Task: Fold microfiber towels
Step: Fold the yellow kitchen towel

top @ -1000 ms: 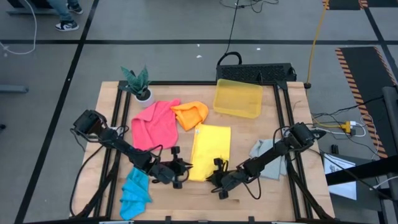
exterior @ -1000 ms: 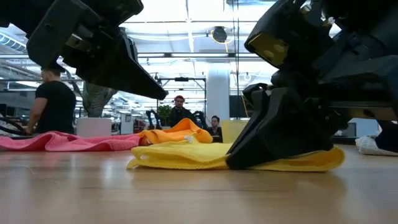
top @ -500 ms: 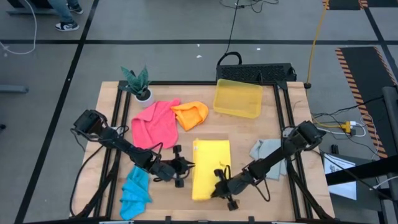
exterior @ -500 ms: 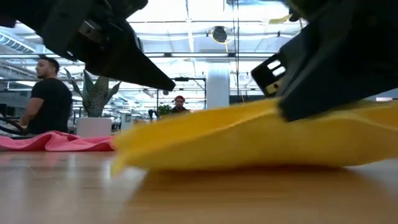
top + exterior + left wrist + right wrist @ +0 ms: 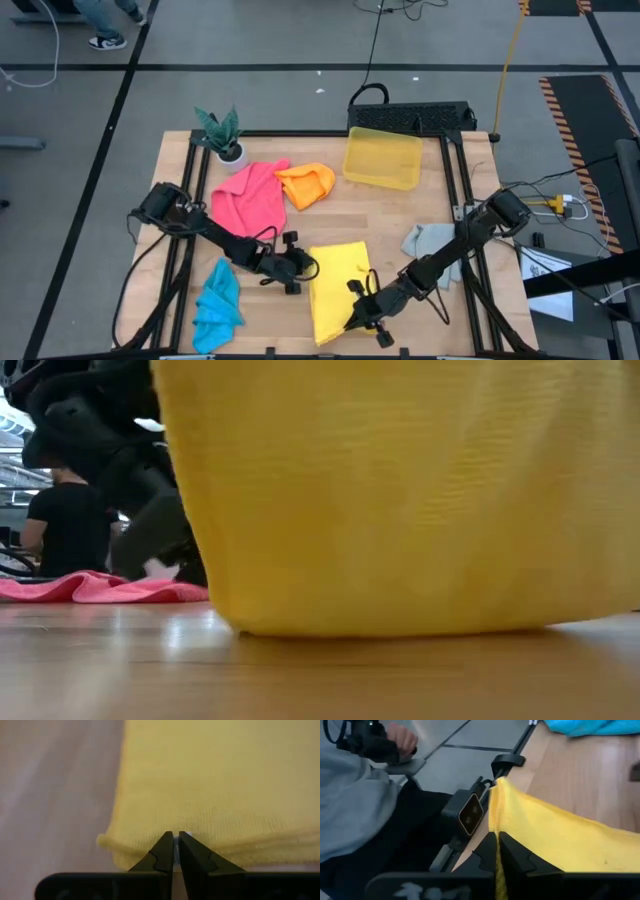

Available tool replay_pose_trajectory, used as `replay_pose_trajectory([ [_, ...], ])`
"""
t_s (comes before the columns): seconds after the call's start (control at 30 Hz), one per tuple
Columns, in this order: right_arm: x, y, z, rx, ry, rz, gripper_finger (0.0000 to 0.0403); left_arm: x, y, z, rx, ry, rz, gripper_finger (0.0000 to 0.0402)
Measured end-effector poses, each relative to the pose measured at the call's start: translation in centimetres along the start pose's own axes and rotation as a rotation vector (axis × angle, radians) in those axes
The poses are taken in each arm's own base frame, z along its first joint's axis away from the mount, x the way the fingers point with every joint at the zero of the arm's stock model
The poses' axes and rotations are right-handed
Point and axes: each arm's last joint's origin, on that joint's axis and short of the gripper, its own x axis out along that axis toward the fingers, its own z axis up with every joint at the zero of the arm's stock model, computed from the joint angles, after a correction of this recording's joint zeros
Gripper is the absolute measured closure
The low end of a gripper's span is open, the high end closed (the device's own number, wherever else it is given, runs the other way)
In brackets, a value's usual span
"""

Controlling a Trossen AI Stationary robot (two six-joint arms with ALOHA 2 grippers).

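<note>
The right gripper's jaws pinch an edge of the soft yellow microfiber towel, left gripper empty; mid-fold; next, lay it flat on the desk.

Wooden table, light plank top, dark rail frame round the edges. On it:
- potted plant, upper left corner of the top
- pink towel, spread loosely, left of centre
- orange towel, bunched, touching the pink one's right edge
- translucent yellow bin, upper right of centre, standing apart from the towels
- yellow towel, lower centre, running down to the table's bottom edge; fills most of the low view
- blue towel, crumpled, lower left
- grey towel, right side, partly under the right arm
</note>
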Motion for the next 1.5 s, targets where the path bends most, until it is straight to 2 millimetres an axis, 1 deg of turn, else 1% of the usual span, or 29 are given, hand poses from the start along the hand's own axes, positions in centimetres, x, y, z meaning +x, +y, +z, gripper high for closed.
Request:
replay_pose_trajectory([
  [0.07,-0.1,-0.1,-0.1,0.012,0.014,-0.023,0.0401,-0.1,-0.3,-0.1,0.005,0.007,-0.03,0.0369],
  [0.27,-0.1,-0.6,-0.1,0.046,0.022,-0.074,0.0401,-0.9,-1.3,-0.1,0.042,-0.006,-0.028,0.0369],
  [0.4,-0.7,-1.0,1.0,0.084,-0.041,-0.109,0.0401,-0.9,-1.4,0.0,0.046,-0.021,0.007,0.0369],
  [0.53,-1.9,-1.5,2.3,0.082,-0.08,-0.197,0.0401,-0.9,-1.4,0.6,0.05,-0.035,0.017,0.0369],
  [0.63,-2.9,-2.8,2.9,0.08,-0.074,-0.301,0.0401,-0.9,-1.4,0.8,0.06,-0.027,0.042,0.0369],
  [0.77,-3.4,-5.3,3.1,0.106,-0.041,-0.385,0.0401,-0.9,-1.3,0.8,0.061,0.016,0.085,0.0369],
  [0.93,-3.8,-8.1,2.9,0.135,0.019,-0.463,0.0401,-1.1,-1.4,0.8,0.056,0.045,0.12,0.0369],
  [1.07,-4.1,-9.5,3.0,0.136,0.026,-0.499,0.0401,-1.5,-2.1,0.9,0.098,0.075,0.134,0.0369],
  [1.2,-4.4,-10.7,3.0,0.136,0.029,-0.529,0.0401,-2.0,-2.6,1.2,0.122,0.126,0.184,0.0369],
  [1.27,-4.7,-11.3,2.5,0.139,0.039,-0.545,0.0401,-2.4,-2.8,1.2,0.124,0.163,0.22,0.0369],
  [1.37,-5.0,-12.1,1.2,0.151,0.06,-0.565,0.0401,-3.2,-3.0,1.1,0.131,0.222,0.28,0.0369],
  [1.5,-5.4,-12.7,-0.2,0.166,-0.005,-0.495,0.0401,-3.8,-3.5,1.3,0.138,0.211,0.344,0.0369],
])
